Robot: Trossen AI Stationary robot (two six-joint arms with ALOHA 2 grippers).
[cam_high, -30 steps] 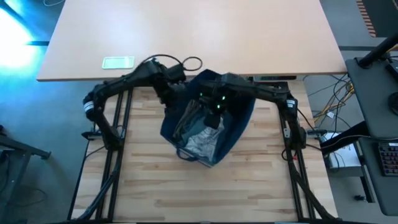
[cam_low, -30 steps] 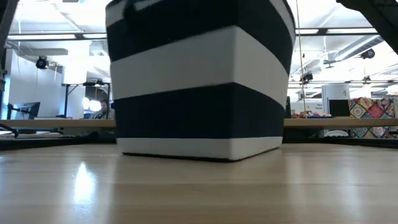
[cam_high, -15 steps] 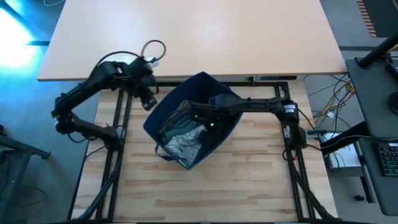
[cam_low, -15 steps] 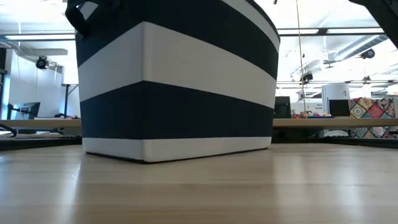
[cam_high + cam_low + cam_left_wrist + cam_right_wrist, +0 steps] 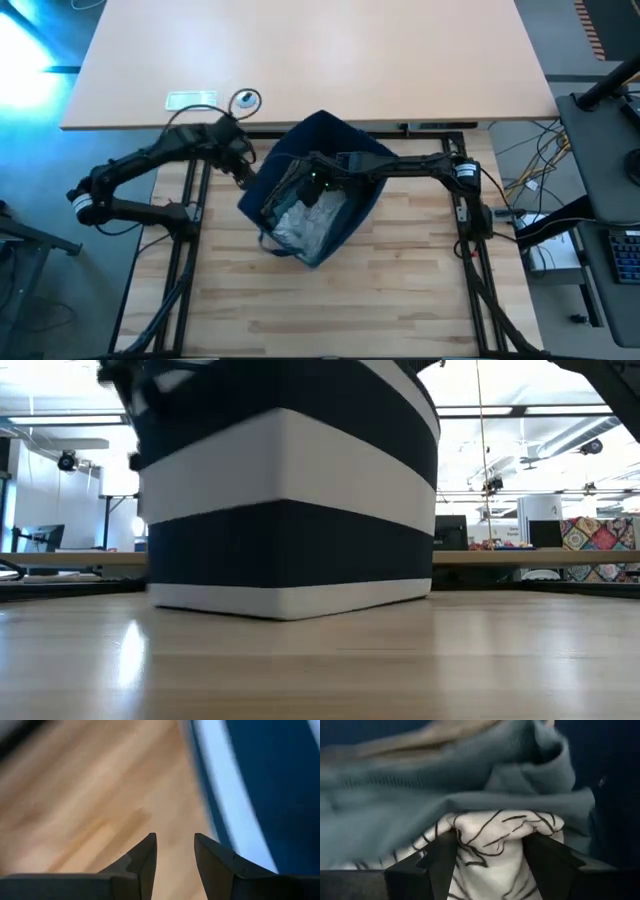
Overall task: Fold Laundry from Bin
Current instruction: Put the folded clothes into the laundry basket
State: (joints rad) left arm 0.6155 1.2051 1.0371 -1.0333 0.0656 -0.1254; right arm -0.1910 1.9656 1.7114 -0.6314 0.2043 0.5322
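The navy bin (image 5: 365,185) with white stripes (image 5: 290,460) stands on the wooden table, turned corner-on to the low view. It holds laundry (image 5: 300,222): a white cloth with black lines (image 5: 495,827), a teal garment (image 5: 395,805) and a beige one (image 5: 445,732). My right gripper (image 5: 312,187) reaches down inside the bin, part open around the white cloth (image 5: 490,847). My left gripper (image 5: 243,174) hangs open outside the bin's left wall (image 5: 280,780), above bare wood (image 5: 175,842). My right gripper has a bunched fold of the white, black-lined cloth (image 5: 490,832) between its two parted fingers, and the bunch bulges out past the fingertips. It comes slanting down from above into the bin. The cloth lies against the teal garment beyond it.
A pale desk (image 5: 330,50) adjoins the table's far edge, with a small flat white device (image 5: 190,99) and a small round white thing on it. Bare wood (image 5: 320,300) lies between the bin and the near edge. Cables and equipment (image 5: 560,240) lie off to the right.
My left gripper has drawn away from the bin's far left rim, toward the table's left edge, then sunk beside the bin's left wall. My right gripper has gone down deeper into the bin and tipped. The bin has slid a little to the left and turned about on the table.
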